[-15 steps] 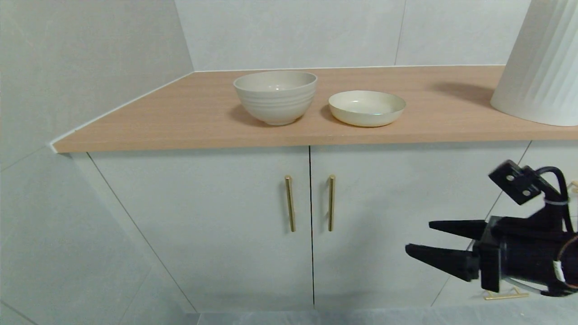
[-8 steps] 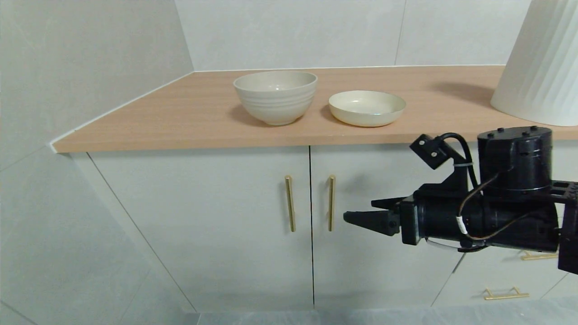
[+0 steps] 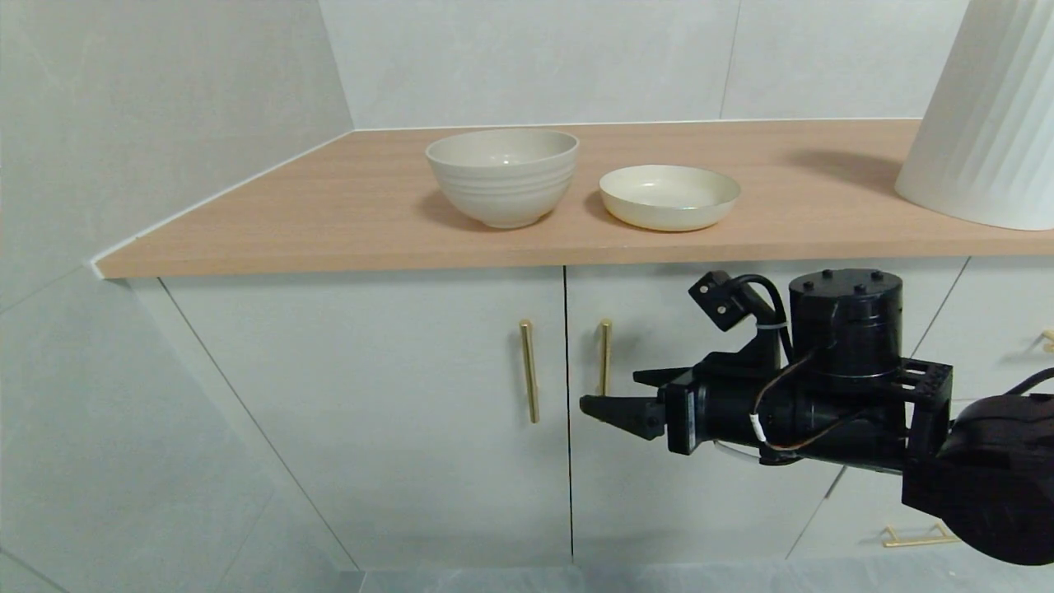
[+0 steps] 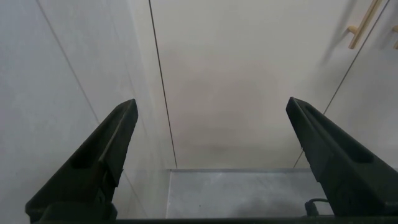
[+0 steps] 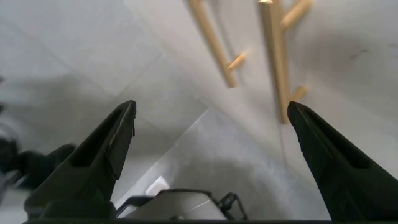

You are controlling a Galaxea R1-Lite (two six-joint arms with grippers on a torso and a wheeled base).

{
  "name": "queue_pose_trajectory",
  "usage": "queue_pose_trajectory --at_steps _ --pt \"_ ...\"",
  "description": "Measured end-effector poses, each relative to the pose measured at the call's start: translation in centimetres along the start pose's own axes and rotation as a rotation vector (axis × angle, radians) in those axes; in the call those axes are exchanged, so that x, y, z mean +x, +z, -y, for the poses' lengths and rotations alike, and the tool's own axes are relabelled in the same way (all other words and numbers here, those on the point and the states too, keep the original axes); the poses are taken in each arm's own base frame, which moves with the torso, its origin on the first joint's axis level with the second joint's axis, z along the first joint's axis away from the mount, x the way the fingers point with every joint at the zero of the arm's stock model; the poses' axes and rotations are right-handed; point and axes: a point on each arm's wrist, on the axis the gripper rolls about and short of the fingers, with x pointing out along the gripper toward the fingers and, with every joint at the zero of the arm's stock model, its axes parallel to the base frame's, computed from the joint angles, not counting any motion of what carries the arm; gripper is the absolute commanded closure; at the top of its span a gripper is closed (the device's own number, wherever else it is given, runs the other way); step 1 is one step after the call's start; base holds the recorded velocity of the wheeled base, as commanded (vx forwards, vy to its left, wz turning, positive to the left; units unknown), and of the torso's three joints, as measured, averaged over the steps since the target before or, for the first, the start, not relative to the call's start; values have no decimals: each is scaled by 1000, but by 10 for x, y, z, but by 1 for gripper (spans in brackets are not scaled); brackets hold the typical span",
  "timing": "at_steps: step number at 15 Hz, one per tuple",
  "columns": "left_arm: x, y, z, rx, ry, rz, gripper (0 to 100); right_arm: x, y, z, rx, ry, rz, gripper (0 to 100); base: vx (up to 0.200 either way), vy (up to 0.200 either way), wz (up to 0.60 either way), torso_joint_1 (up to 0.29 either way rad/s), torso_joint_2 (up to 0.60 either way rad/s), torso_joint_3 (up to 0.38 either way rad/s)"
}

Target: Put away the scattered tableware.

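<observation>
A deep ribbed cream bowl (image 3: 502,177) and a shallow cream dish (image 3: 669,196) sit side by side on the wooden counter (image 3: 346,222). Below it, my right gripper (image 3: 613,394) hangs open and empty in front of the cabinet doors, its tips overlapping the right-hand gold handle (image 3: 604,362). In the right wrist view the right gripper (image 5: 210,111) has wide-spread fingers (image 5: 106,155), and two gold handles (image 5: 277,59) lie close ahead. My left gripper (image 4: 210,106) is open and empty, facing a pale cabinet panel low near the floor.
A tall white ribbed vessel (image 3: 980,115) stands on the counter's right end. The left door's gold handle (image 3: 529,371) is beside the centre seam. A small drawer pull (image 3: 910,537) sits low at the right. Tiled walls close off the left side and the back.
My right arm has moved leftward at about the same height, bringing its open gripper close to the cabinet door handles. Bowl and dish have not moved.
</observation>
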Motion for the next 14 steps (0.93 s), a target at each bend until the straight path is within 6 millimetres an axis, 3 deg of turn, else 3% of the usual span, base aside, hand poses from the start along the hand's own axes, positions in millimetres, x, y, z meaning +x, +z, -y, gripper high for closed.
queue_pose_trajectory --at_steps 5,14 --pt "0 0 0 0 0 0 0 26 -7 12 25 -49 77 0 0 0 0 0 0 0" --pt "0 0 0 0 0 0 0 48 -17 18 89 -19 109 0 0 0 0 0 0 0"
